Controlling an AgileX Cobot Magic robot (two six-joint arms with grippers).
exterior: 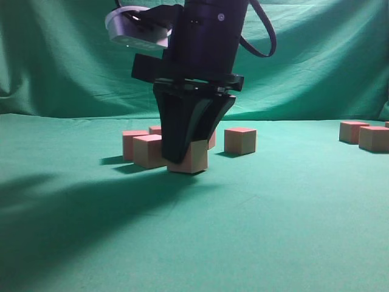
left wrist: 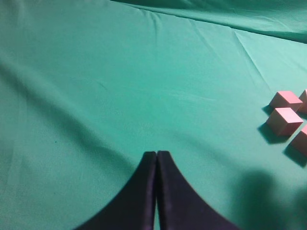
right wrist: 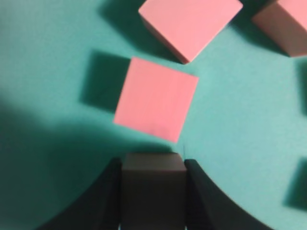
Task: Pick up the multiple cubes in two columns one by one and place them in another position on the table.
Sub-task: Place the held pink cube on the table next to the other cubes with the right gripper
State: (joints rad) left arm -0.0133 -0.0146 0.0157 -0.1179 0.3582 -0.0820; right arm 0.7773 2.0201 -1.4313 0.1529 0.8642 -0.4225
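The held cube point(exterior: 193, 157) served as the landmark. In the exterior view the right gripper point(exterior: 185, 155) covered its left part, so only its right side and bottom edge showed, low over the table point(exterior: 255, 231); whether it touched the cloth could not be told. In the right wrist view that cube point(right wrist: 153, 191) lay in shadow, dark between the two jaws, which pinched it on both sides.

Left of it and just beside stood a second cube point(exterior: 147, 150), with a third point(exterior: 130, 141) behind that one, partly hidden. Another sat behind the gripper, mostly covered. Right of the held cube stood a lone cube point(exterior: 240, 140), apart from it. Far right, well apart, two more point(exterior: 364, 135) sat near the frame edge, one beyond them cut off.

The left gripper point(left wrist: 157, 158) hung over bare cloth with its jaws pressed together; cubes point(left wrist: 284, 120) lay to its right, some cut off.
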